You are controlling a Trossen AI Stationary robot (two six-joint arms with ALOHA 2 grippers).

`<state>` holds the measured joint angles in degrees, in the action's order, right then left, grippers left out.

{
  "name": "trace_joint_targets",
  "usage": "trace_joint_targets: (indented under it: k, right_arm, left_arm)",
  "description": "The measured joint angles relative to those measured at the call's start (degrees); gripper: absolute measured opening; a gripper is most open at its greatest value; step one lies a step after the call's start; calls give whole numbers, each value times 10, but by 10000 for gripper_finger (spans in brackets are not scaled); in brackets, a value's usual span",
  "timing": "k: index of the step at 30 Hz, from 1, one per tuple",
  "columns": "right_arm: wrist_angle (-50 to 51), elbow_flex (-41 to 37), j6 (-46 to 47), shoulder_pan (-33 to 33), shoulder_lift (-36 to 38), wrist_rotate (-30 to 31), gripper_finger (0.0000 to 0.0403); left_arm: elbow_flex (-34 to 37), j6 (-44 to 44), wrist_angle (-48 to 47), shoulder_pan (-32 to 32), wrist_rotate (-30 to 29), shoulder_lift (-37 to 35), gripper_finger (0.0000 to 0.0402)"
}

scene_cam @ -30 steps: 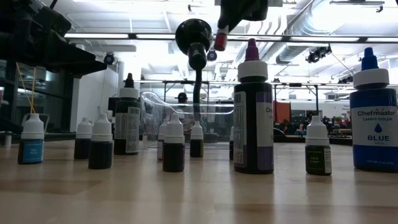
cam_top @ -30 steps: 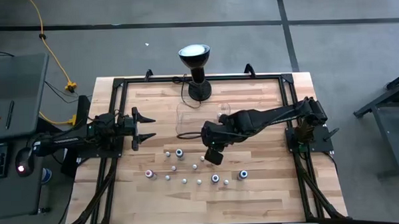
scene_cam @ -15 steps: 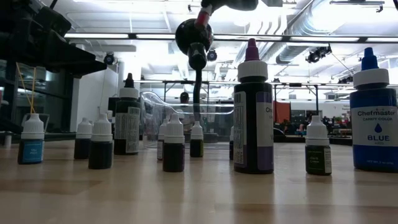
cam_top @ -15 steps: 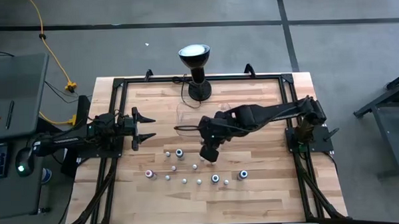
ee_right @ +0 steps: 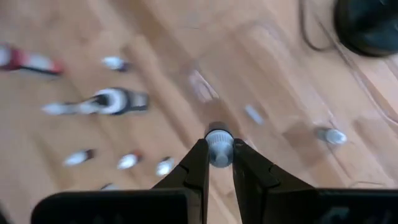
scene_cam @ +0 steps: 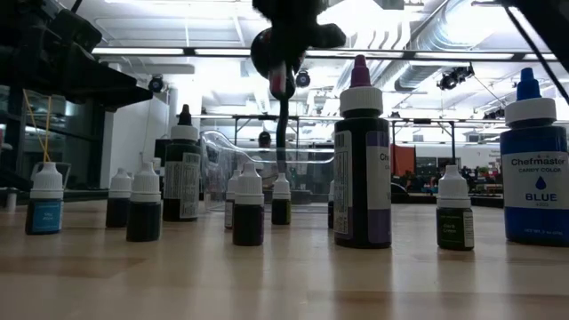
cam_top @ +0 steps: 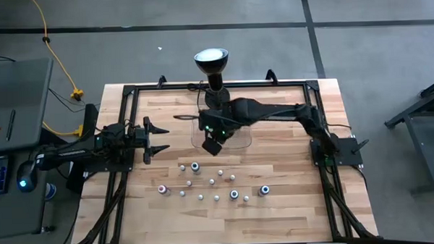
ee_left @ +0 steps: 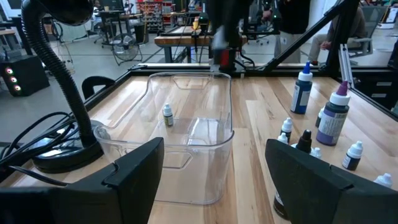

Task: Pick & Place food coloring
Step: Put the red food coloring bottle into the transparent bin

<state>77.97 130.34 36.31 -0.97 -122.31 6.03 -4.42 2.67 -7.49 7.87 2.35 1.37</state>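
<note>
One small food coloring bottle (ee_right: 219,148) pinched by its cap in right gripper (ee_right: 218,163), hanging over clear tray (cam_top: 241,141) at frame centre. Best lowered inside the walls before releasing. Left gripper (cam_top: 160,139) parked open, left of centre.

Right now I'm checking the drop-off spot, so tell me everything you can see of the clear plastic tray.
The clear plastic tray is a shallow, see-through rectangular bin with rounded corners and a flared rim. It sits flat on the wooden table beside the black lamp. One small white-capped bottle stands upright inside. The right hand hangs above it, gripping another bottle.
</note>
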Motion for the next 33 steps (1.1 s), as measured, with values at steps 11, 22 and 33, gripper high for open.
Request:
trace_joint_targets:
  k: [11,22,33]
  right_arm:
    - [-47,-169,63,-42,18,24,40]
    - [-182,-377,123,-67,95,20,46]
    - [-227,-425,118,-74,103,7,46]
  left_arm:
    - [0,0,0,0,0,0,278]
    - [0,0,0,0,0,0,278]
    - [0,0,0,0,0,0,278]
